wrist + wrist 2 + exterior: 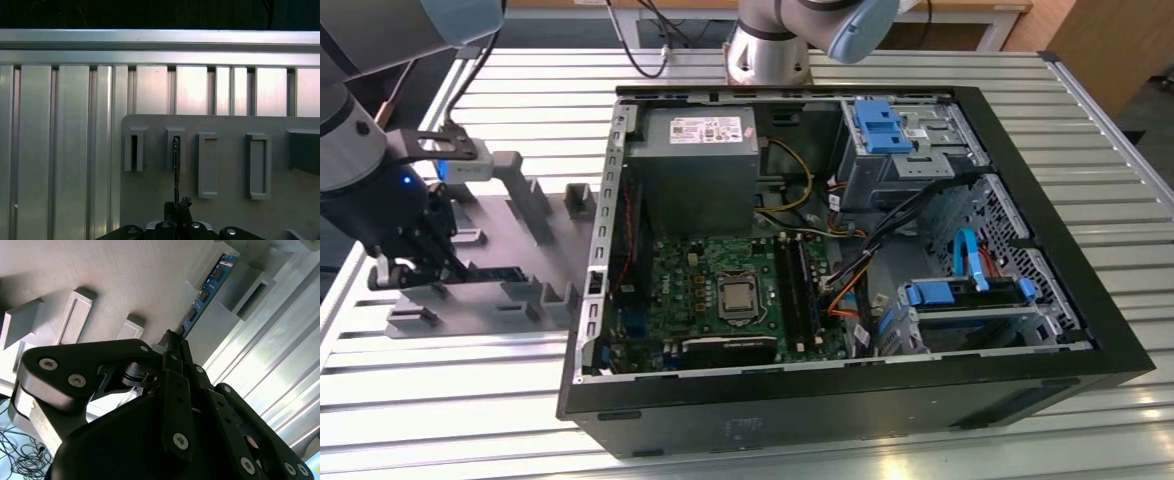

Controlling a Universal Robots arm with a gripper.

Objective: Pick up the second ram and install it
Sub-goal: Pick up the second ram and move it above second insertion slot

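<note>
Presently clamping the second ram [207, 287] in the end effector [172, 340], with the jaws drawn narrow onto one short end of the stick. In the second wrist view, visible as a blue-green strip with black chips, running away from the grip and standing on edge in a slot of the grey tray [125, 280], close beside several upright posts [75, 315]. In the first wrist view, seen edge-on as a thin dark line, reaching from the pinch up into one narrow slotted post, with a like post on one side and wider hollow posts on the other. Hard to tell whether seated fully in that slot or raised a little. At the exterior view's left, parked low over the same tray on the end of the arm [354, 150], above the slatted metal desk [454, 400]. Just beside the tray, toward the exterior view's right, an open black computer case [854, 410] lying on its side. Inside, a green motherboard [694, 270] with a silver processor [738, 295] near its middle, a grey power supply [700, 150] behind it, blue drive brackets [878, 125] and loose orange and black cables [847, 285].
</note>
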